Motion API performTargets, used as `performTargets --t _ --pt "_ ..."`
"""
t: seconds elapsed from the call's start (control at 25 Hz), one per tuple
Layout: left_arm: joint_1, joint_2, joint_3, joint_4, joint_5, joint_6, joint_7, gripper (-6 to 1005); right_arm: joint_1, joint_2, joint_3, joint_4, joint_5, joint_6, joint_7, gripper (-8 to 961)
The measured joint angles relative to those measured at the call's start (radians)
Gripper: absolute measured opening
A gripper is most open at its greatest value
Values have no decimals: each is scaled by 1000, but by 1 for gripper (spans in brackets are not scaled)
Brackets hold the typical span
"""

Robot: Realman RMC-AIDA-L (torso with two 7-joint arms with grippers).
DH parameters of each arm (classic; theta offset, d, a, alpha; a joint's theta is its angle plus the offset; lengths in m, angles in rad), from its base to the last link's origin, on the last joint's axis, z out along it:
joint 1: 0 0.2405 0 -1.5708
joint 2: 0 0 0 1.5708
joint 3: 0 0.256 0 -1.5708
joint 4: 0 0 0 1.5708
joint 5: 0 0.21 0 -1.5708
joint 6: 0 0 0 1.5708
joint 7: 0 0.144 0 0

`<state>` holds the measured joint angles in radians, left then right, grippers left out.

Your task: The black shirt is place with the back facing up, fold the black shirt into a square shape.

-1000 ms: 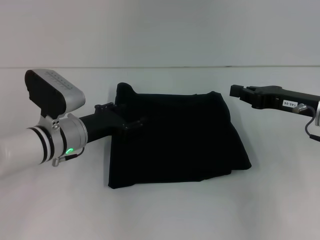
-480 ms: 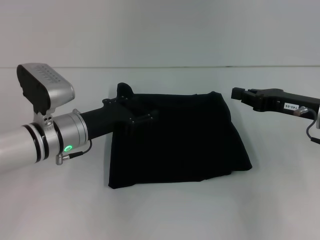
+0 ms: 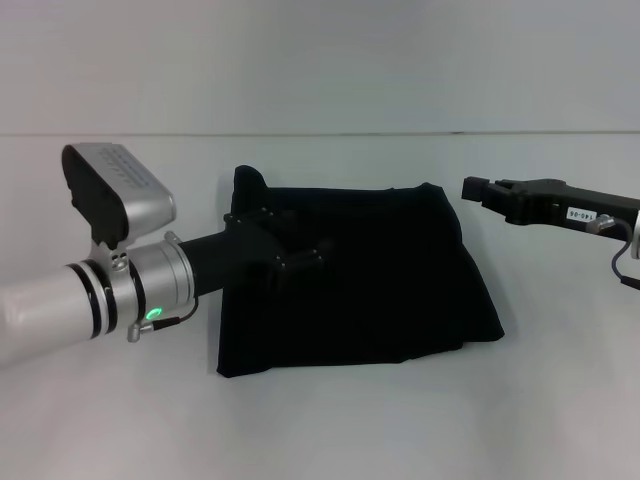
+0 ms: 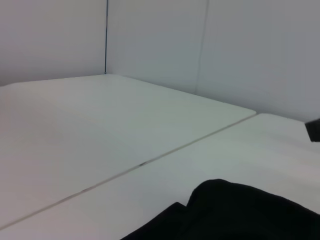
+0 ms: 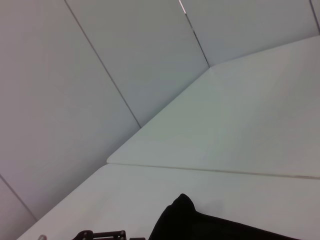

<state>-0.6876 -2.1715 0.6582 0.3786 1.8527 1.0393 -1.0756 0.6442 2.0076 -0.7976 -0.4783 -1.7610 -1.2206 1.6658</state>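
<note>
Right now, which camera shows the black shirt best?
The head view: the whole black shirt lies folded on the white table, with the left gripper over its left part and the right gripper off to its right. Each wrist view catches only a dark edge of it.

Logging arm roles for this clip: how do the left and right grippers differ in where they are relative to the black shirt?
The left gripper reaches over the black shirt, at its upper left part; the right gripper hangs beside the shirt's upper right corner, over bare table. The left overlaps fabric; the right is apart. Both are black.
</note>
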Motion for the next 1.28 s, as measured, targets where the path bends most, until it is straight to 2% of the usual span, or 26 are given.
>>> performTargets --t 0.28,0.64,0.96,1.28 --pt "-25 -1 -1 -55 -2 -106 73 708 3 3 -2 0 -2 4 0 9" --pt "-30 -1 -4 -72 -2 -149 97 709 3 3 -2 0 -3 6 0 9" --pt "-18 4 -12 -55 -1 -20 72 710 2 3 -2 0 -3 8 -2 10" --pt "20 6 -16 38 0 166 -30 712 4 0 -1 0 -16 74 76 19"
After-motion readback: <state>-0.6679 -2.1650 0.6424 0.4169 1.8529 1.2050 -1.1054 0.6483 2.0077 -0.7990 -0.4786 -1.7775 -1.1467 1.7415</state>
